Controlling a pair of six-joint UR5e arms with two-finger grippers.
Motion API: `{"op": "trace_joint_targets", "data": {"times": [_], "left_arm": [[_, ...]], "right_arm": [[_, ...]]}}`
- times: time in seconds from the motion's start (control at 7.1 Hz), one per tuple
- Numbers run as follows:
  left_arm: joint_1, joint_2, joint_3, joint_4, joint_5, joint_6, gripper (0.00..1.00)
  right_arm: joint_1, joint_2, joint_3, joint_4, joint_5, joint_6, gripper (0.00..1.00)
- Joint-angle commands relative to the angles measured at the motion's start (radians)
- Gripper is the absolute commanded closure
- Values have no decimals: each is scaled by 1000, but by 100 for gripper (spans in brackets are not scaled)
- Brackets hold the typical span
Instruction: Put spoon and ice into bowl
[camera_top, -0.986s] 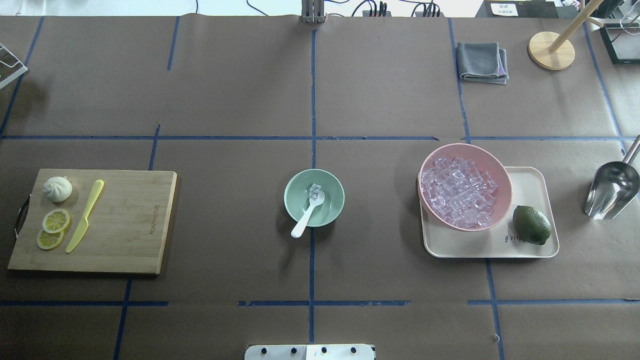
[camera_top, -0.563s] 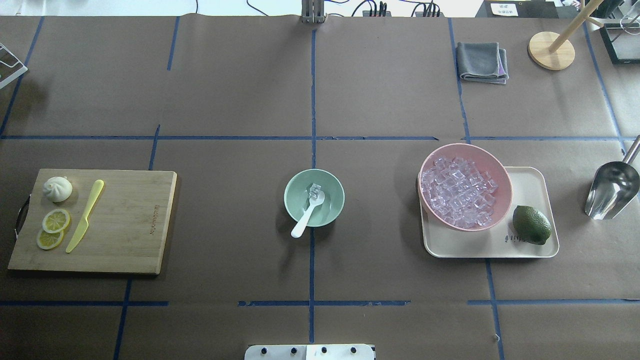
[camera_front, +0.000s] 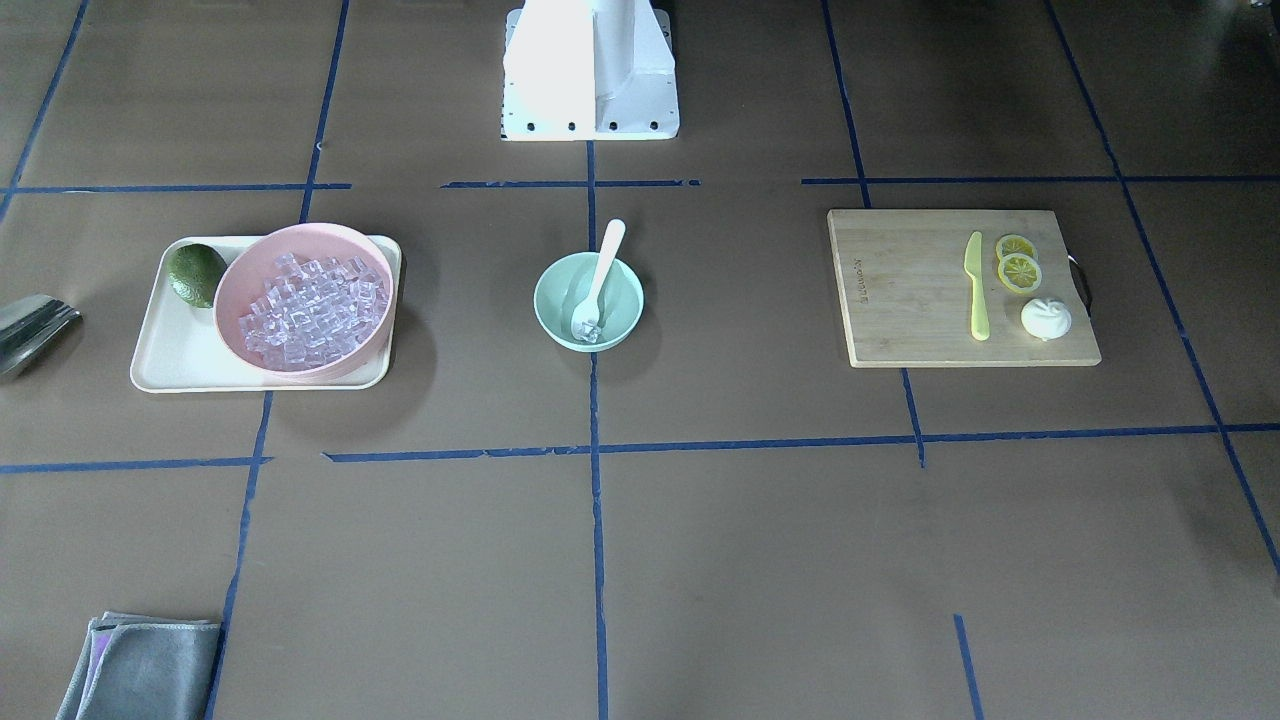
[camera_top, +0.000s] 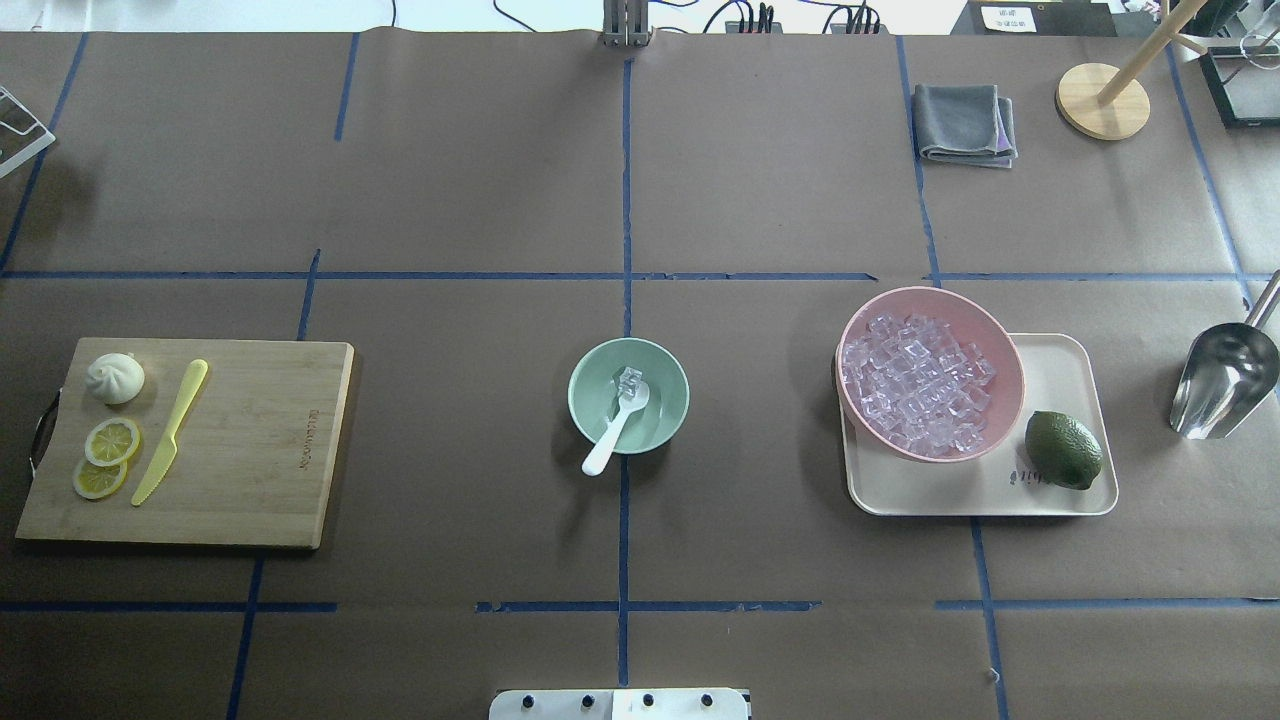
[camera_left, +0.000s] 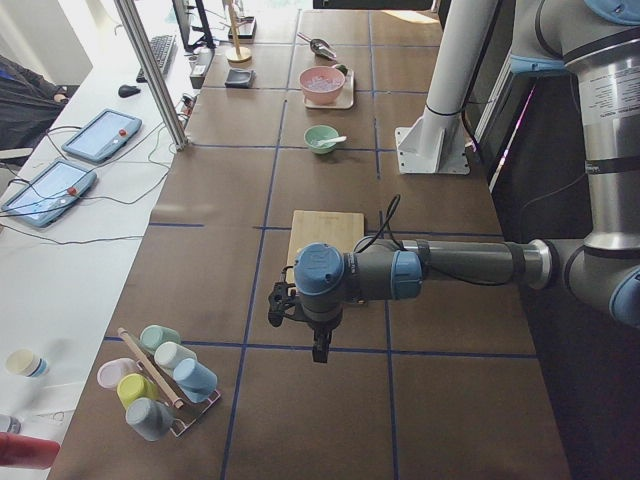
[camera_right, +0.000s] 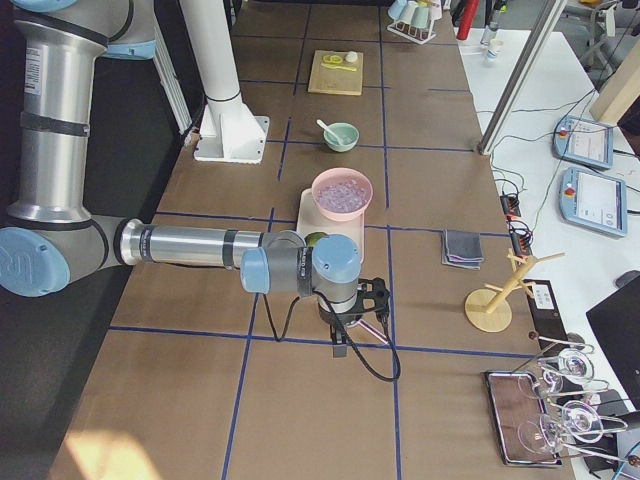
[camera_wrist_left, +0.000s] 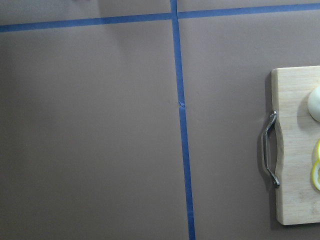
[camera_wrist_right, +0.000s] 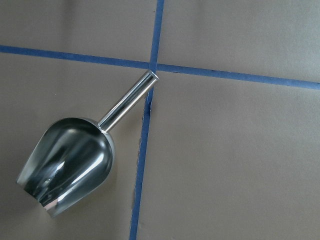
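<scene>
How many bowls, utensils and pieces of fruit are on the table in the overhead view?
Bowls: 2 (green bowl, pink bowl)
Utensils: 3 (spoon, knife, scoop)
Fruit: 3 (lime, lemon slice, second lemon slice)
Total: 8

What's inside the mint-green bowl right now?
The bowl holds the white spoon, scoop down, with its handle leaning out over the rim, and one clear ice cube at the scoop. Anything beneath the scoop is hidden.
</scene>
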Motion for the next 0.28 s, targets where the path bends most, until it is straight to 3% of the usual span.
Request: {"op": "trace_joint_targets", "data": {"times": [0.0,0.14], "left_arm": [[0,0,0,3,0,0,0],[0,0,2,5,0,0,0]], "right_arm": [[0,0,1,0,0,-3,0],[0,0,1,0,0,-3,0]]}}
